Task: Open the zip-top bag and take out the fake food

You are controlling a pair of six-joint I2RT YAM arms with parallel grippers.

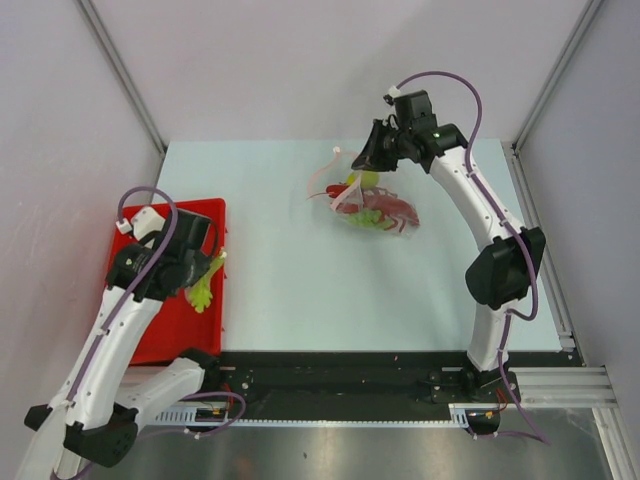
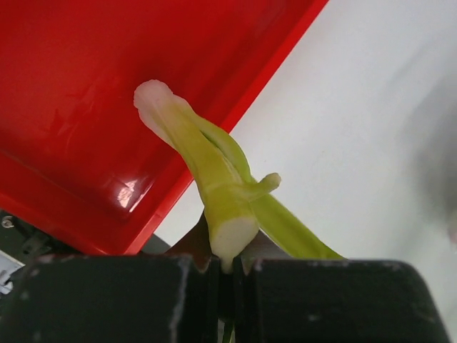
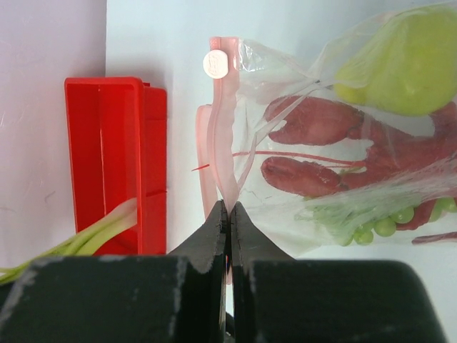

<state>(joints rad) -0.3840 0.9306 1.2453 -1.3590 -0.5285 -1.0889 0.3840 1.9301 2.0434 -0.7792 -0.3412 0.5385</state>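
The pale worktop (image 1: 270, 290) carries a red tray (image 1: 175, 325) at its left edge and, well apart near the middle toward the back, the zip-top bag (image 1: 365, 205), which lies with lobster (image 3: 335, 153), pear (image 3: 407, 64) and grape bunch (image 3: 371, 221) inside. The left fingers (image 2: 191, 249) are pressed together on the stalk vegetable (image 2: 214, 179), holding it above the tray close to its right rim. The step looks like dropping this piece: it should be carried further in over the tray floor and lowered before the fingers spread, or the leaves may catch the rim. The right fingers (image 3: 207, 239) pinch the pink zip strip (image 3: 225, 143); a firm hold there should keep the mouth reachable.
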